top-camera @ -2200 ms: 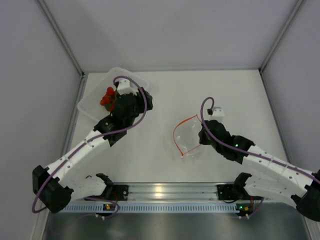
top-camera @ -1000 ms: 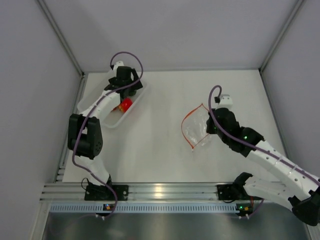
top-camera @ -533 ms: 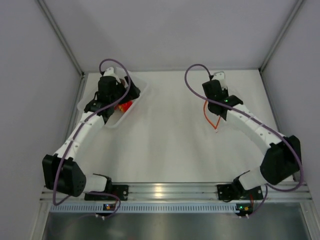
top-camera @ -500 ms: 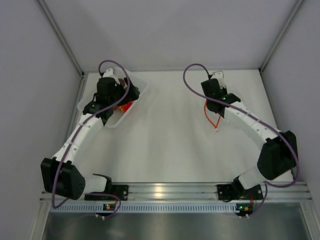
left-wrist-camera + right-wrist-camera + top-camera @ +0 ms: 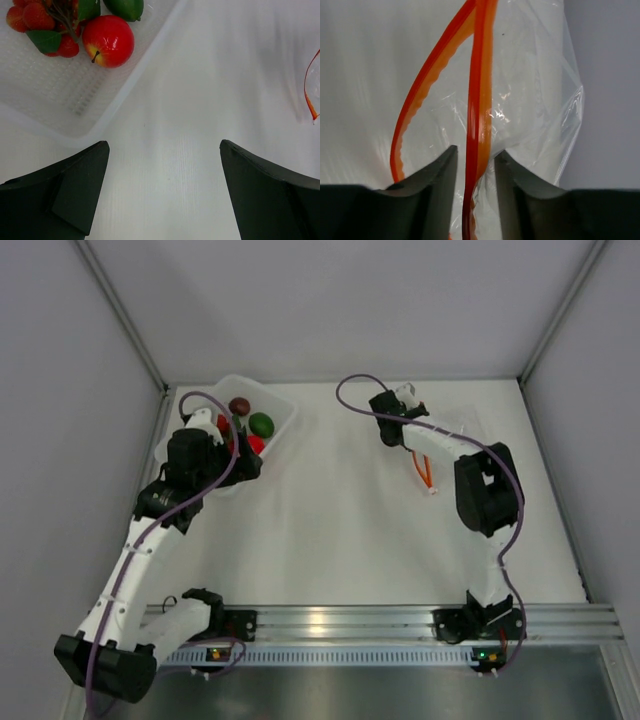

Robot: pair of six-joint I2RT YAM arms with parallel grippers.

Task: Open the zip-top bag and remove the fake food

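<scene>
**Step in hand:** release of the emptied zip-top bag (image 5: 530, 100); removal appears complete. The fake food (image 5: 108, 41) sits in the translucent tub (image 5: 55, 95).

**Bag position:** well right of the tub, at the right jaws.

**Right jaws:** slightly parted, straddling the orange zip strip (image 5: 479, 90); pad contact cannot be confirmed.

**Left jaws:** fully spread, empty, over the surface (image 5: 200, 75) just beside the tub.

**Next move:** withdraw the right jaws without dragging the strip.

**Caution:** the purple cable (image 5: 350, 380) loops near the bag.

In tub (image 5: 283, 405) far left, fake food (image 5: 262, 424); zip-top bag (image 5: 428, 475) well right, seemingly on table (image 5: 330, 530).
</scene>
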